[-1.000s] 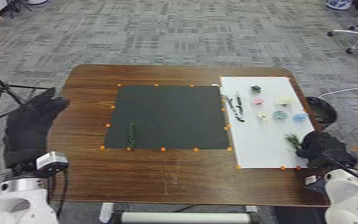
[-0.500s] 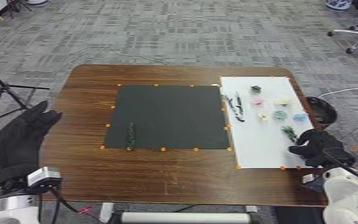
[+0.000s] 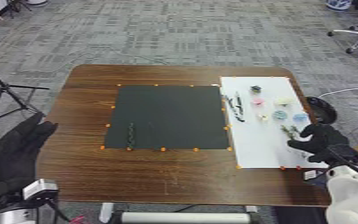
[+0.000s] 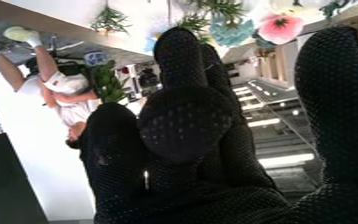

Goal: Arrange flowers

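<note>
At the lower left of the head view, the left arm (image 3: 10, 217) has a glossy white shell, a boxy white piece (image 3: 40, 189) at the wrist and dark cables (image 3: 47, 204) beside it, below the black fabric glove of the left hand (image 3: 14, 155). The right arm (image 3: 350, 189), lower right, has a rounded white shell, and the right hand (image 3: 322, 144) wears a matching black glove, its textured fabric finely flecked with pale dots in the right wrist view.
</note>
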`<state>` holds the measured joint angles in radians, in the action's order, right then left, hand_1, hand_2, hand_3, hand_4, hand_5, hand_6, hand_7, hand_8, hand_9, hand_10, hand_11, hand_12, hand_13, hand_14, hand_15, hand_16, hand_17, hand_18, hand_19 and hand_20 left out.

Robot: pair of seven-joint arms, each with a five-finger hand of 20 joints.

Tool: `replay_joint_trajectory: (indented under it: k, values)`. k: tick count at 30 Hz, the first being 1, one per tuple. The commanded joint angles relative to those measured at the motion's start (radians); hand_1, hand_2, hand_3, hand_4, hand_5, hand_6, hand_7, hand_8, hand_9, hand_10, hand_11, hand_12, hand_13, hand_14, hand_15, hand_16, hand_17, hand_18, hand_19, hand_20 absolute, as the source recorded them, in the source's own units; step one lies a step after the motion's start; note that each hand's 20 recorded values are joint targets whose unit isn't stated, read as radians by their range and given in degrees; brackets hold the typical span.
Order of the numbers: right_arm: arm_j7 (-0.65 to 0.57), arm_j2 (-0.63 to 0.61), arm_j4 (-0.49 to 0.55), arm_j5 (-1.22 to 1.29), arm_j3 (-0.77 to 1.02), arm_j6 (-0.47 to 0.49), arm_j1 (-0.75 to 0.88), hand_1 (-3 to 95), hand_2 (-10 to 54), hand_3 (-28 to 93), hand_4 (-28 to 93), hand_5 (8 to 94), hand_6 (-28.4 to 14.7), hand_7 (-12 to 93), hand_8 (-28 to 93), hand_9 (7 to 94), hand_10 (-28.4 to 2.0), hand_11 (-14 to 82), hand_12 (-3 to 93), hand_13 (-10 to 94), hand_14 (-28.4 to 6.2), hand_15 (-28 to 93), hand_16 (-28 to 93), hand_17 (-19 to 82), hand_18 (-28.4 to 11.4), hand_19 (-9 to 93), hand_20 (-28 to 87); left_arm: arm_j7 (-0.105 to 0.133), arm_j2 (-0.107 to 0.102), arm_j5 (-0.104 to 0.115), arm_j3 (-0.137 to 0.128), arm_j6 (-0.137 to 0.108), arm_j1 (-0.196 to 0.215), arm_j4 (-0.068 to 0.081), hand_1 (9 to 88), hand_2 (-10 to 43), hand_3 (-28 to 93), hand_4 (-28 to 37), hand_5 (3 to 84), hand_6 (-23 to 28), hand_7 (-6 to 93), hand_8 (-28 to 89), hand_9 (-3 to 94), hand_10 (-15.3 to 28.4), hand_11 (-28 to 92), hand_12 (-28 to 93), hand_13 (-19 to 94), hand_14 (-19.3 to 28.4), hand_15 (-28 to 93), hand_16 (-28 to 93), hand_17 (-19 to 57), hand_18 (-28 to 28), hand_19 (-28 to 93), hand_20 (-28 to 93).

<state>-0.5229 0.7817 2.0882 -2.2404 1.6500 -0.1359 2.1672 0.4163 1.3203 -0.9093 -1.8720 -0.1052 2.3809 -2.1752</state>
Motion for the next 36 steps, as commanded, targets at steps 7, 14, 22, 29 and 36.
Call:
replay_joint_trajectory:
  k: [7,14,22,29,36]
  values:
    - [-0.067,0.03,-0.111,-0.07,-0.044,0.051,-0.037,35.6,-9.5,58,-10,56.5,-6.8,24,-3,69.6,-16.3,36.3,33.8,91,-2.9,57,34,63,-13.3,93,50,-0.012,0.002,0.005,0.023,0.018,-0.008,0.009,23.5,-5.2,71,-24.3,51.8,2.3,15.2,-7,51.6,14.4,24,15,42,17.6,23,1,10.0,12.1,11,22]
    - [-0.085,0.03,-0.141,-0.067,-0.116,0.0,-0.067,47.5,-9.5,58,-13,58.0,-6.2,28,-4,73.8,-13.9,36.2,36.9,92,-1.9,56,34,64,-12.2,93,49,-0.018,0.001,0.012,0.025,0.016,-0.011,0.009,23.8,-5.3,71,-24.1,51.8,2.3,15.2,-7,51.6,14.4,24,15,42,17.6,23,1,10.0,12.1,11,22]
    - [-0.048,0.0,-0.14,-0.101,-0.115,-0.098,-0.086,65.8,-2.4,41,-10,70.5,-3.7,28,25,85.7,-12.0,37.4,31.3,94,-1.2,57,31,68,-11.0,93,46,-0.016,-0.002,0.012,0.025,0.008,-0.015,0.01,23.9,-5.4,71,-24.0,51.8,2.3,15.2,-7,51.6,14.4,24,15,42,17.8,24,2,10.0,12.1,11,22]
    - [-0.032,-0.043,-0.051,-0.113,-0.104,-0.111,-0.151,66.1,-2.6,41,-8,73.3,-4.6,27,23,87.5,-11.6,37.3,31.2,94,-1.2,59,29,69,-10.6,93,46,-0.007,0.004,0.013,0.007,0.003,-0.005,0.006,23.8,-5.3,71,-24.1,52.0,2.3,15.2,-7,51.7,14.4,24,15,42,17.8,24,1,10.0,12.1,11,22]
    - [0.023,-0.085,0.004,-0.118,-0.257,-0.117,-0.394,65.7,-3.9,44,-8,73.9,-5.3,29,21,88.1,-11.6,37.7,31.0,94,-1.1,60,28,70,-10.1,93,46,-0.003,0.002,0.015,0.005,-0.005,-0.003,0.004,23.7,-5.4,71,-24.2,51.9,2.3,15.3,-7,51.8,14.4,24,15,42,17.7,24,1,9.9,12.1,11,22]
